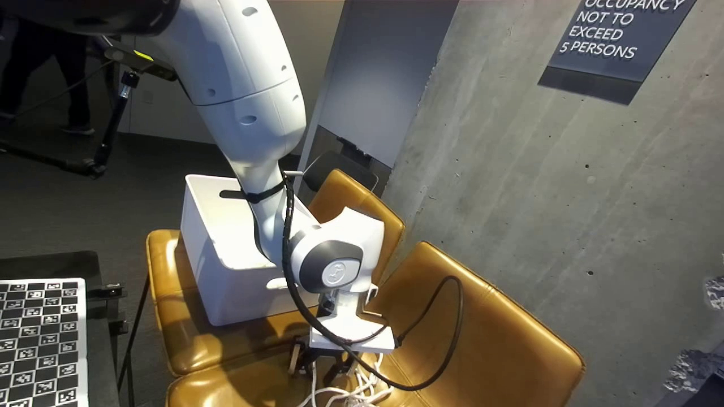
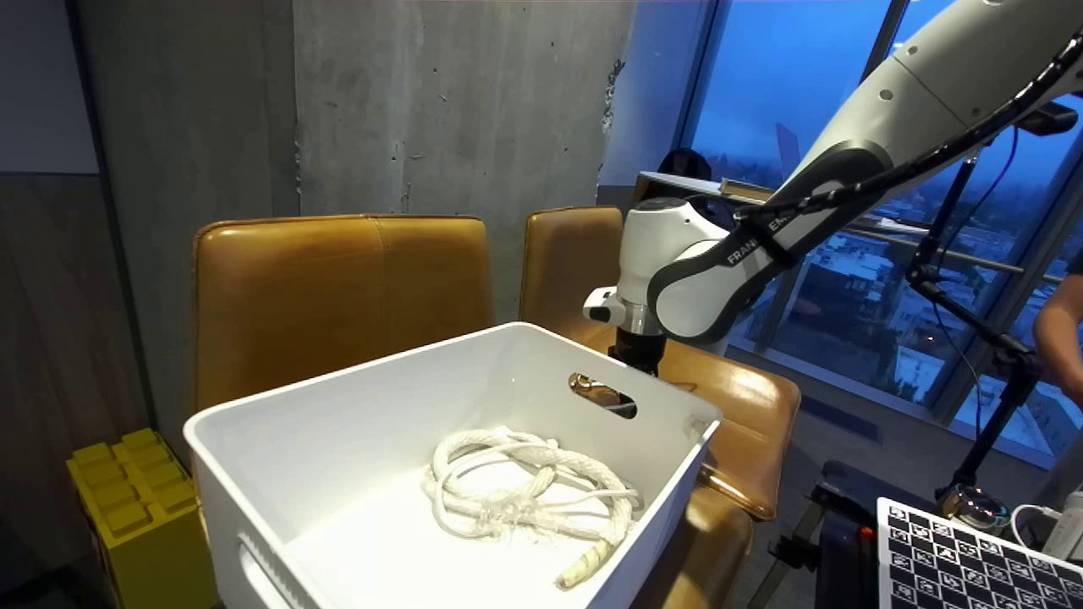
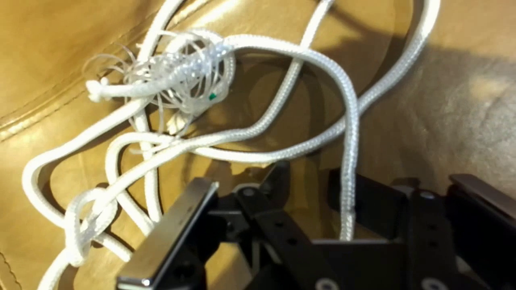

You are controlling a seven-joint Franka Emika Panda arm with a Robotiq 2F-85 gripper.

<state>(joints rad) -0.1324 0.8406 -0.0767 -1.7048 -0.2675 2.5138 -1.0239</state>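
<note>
White braided cord [image 3: 225,137] lies tangled on a tan leather seat [image 3: 463,104], under our gripper [image 3: 308,189], whose two fingers [image 3: 375,201] stand spread, with no clear pinch on anything; going left to right in the wrist view, we judge that the knot [image 3: 98,219] could drag neighbouring loops along if one were pulled, since they cross; the fine, frayed clear strands [image 3: 189,72] could snag on a finger, being loose; at right, one strand [image 3: 350,121] passes in front of the finger on that side, so closing there could trap it off-centre; whether they touch we cannot tell.

Counting left to right in an exterior view, we find one yellow block-shaped box [image 2: 140,507]; one tan chair [image 2: 343,296]; one white bin [image 2: 398,414] on that chair, holding one bundle of pale rope [image 2: 512,512]; a second tan chair [image 2: 571,262], whose seat bears the cord; one robot arm [image 2: 854,165]; one checkered board [image 2: 973,554]; part of one person [image 2: 1062,334]; we count the cord as one tangle, though not its separate lengths.
</note>
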